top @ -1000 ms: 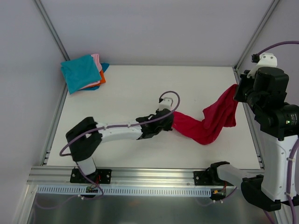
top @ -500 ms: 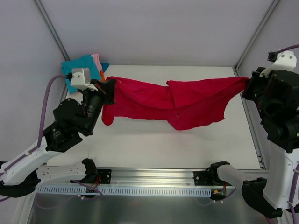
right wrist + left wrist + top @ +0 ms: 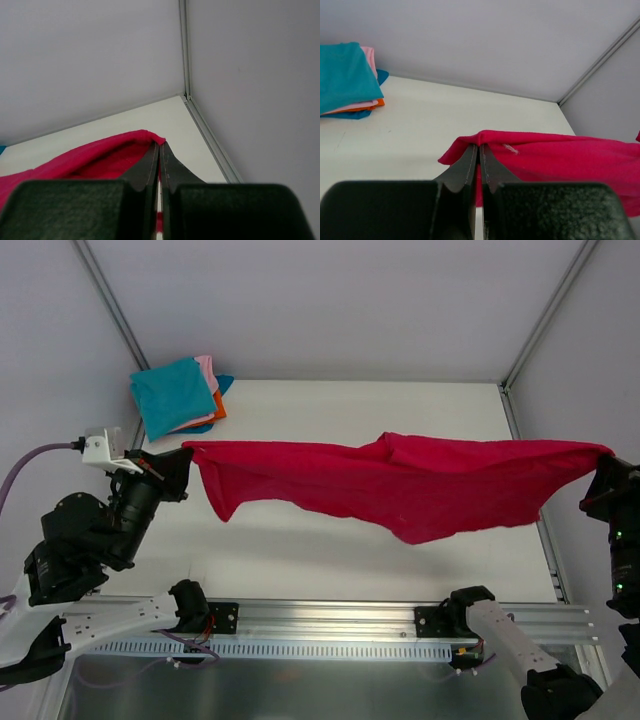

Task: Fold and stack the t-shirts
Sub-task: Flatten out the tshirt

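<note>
Both grippers, left gripper [image 3: 479, 150] and right gripper [image 3: 159, 150], pinch the red t-shirt [image 3: 400, 485] stretched aloft; next, lay it flat on the table [image 3: 300, 550] for folding.

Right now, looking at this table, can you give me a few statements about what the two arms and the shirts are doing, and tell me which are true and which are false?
1. The red t-shirt is stretched between both grippers. True.
2. The left gripper is open. False: it is shut on the shirt's edge.
3. The folded stack sits in the table's far left corner. True.
4. The stack's top shirt is orange. False: teal is on top.
5. The right gripper pinches red cloth. True.
</note>
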### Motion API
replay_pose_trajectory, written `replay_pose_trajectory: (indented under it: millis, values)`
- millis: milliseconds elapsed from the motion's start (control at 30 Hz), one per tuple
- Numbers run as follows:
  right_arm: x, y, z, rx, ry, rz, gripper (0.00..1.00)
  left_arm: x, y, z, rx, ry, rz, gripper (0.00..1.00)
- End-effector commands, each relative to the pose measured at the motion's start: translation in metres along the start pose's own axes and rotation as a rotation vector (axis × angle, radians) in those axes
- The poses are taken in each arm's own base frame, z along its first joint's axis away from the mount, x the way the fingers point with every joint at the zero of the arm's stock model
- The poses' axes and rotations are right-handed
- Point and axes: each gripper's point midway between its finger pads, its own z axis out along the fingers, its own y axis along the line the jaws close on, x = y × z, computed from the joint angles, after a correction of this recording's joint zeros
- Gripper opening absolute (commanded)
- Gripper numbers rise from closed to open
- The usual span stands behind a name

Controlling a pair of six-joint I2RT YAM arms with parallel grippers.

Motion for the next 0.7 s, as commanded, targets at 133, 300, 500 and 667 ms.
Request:
replay_pose_trajectory:
  millis: [133, 300, 500, 667]
  values:
    - [-0.011, -0.011, -0.003, 0.054, -0.038, 0.002, 0.01, -0.012, -0.003, -0.007, 0.040, -0.006, -0.031, 0.00]
    - [-0.003, 0.003, 0.019, 0.042, 0.005, -0.028, 0.00, -0.006, -0.013, 0.005, 0.031, 0.007, 0.021, 0.00]
    - [0.025, 0.029, 0.069, 0.030, 0.082, -0.089, 0.00, 0.003, -0.020, 0.024, -0.012, -0.009, 0.110, 0.00]
    - [0.075, 0.070, 0.138, 0.000, 0.217, -0.143, 0.01, 0.023, -0.028, 0.060, -0.109, 0.013, 0.205, 0.00]
